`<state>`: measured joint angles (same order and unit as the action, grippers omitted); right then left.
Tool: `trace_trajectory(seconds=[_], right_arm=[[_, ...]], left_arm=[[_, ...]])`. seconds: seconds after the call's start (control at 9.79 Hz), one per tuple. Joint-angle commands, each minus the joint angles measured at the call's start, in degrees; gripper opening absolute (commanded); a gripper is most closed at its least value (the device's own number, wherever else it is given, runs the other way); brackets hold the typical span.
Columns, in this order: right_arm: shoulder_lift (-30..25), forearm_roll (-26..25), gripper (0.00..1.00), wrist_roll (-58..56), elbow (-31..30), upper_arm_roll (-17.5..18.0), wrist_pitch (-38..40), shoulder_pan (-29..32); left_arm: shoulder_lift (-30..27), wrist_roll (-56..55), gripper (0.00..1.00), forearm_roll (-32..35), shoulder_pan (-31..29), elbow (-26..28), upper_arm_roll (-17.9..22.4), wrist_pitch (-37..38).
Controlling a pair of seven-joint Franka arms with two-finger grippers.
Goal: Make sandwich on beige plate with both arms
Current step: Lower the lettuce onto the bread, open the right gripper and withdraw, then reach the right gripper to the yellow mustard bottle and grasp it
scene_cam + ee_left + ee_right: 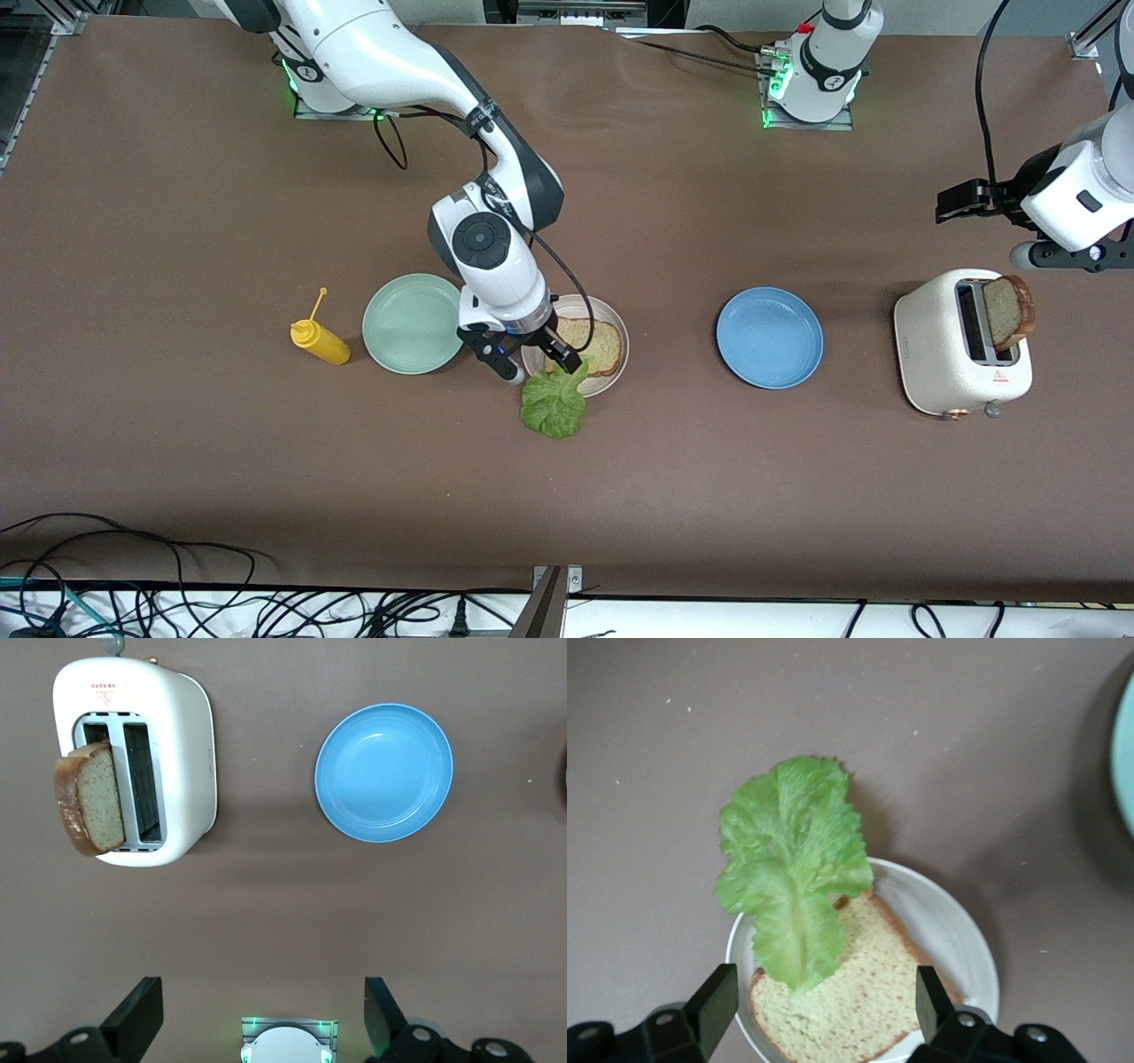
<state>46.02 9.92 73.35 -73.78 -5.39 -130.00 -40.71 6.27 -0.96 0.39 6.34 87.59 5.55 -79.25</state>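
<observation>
Right tool [532,361] hangs low over the beige plate [617,330], fingers spread wide, pinching nothing. Right under it sits one bread slice [595,347] lying flat on that plate. The lettuce leaf [555,404] lies just below the tool: its stem end rests on the slice's edge, and the rest drapes over the plate rim onto the table [177,461], on the side nearer the front camera. In the right wrist view the leaf [794,884] sits between the two spread fingers [713,1008] and touches neither; the slice [859,992] and plate [957,930] show beneath it. No second slice on the plate, so the sandwich is bread plus a half-on leaf.

Mint-green plate [413,322] is just beside the right tool toward the right arm's end of the table, with the yellow squeeze bottle [320,341] past it, lying on its side.

Left tool [959,200] waits up in the air, fingers spread, empty. The left wrist view shows its fingers [140,1014] wide apart over bare table, with the white toaster [168,762] and blue plate [384,771] both well apart from it. A second bread slice [90,799] stands upright in one toaster slot.
</observation>
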Motion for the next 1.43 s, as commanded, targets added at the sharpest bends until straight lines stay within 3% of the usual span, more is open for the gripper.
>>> trace_trajectory(seconds=[0.0, 0.2, 0.41, 1.12, 1.33], right_arm=[[-4.7, 0.1, 0.92, -8.2, 0.3, 0.0, 9.4, 3.3], [-8.1, -0.1, 1.00, -22.0, 0.0, -3.6, 18.9, 5.1], [-10.3, -0.1, 1.00, -34.8, -0.7, -8.5, 26.2, 5.1], [-24.8, -0.3, 1.00, -76.6, -19.9, -25.2, 28.8, 5.0], [-26.8, 0.7, 1.00, -91.8, -25.0, -30.4, 26.6, 5.3]], left_arm=[[-1.7, -0.4, 1.00, 1.5, -0.4, 2.7, -0.4, -2.4], [-3.5, -0.4, 1.00, 1.5, -0.4, 6.0, -0.5, -4.8], [-3.9, -0.4, 1.00, 1.5, -0.4, 6.3, -0.5, -5.0], [-3.5, -0.4, 1.00, 1.5, -0.4, 5.6, -0.5, -5.0], [-3.6, -2.3, 1.00, 1.5, -0.4, 5.5, -0.5, -5.1]])
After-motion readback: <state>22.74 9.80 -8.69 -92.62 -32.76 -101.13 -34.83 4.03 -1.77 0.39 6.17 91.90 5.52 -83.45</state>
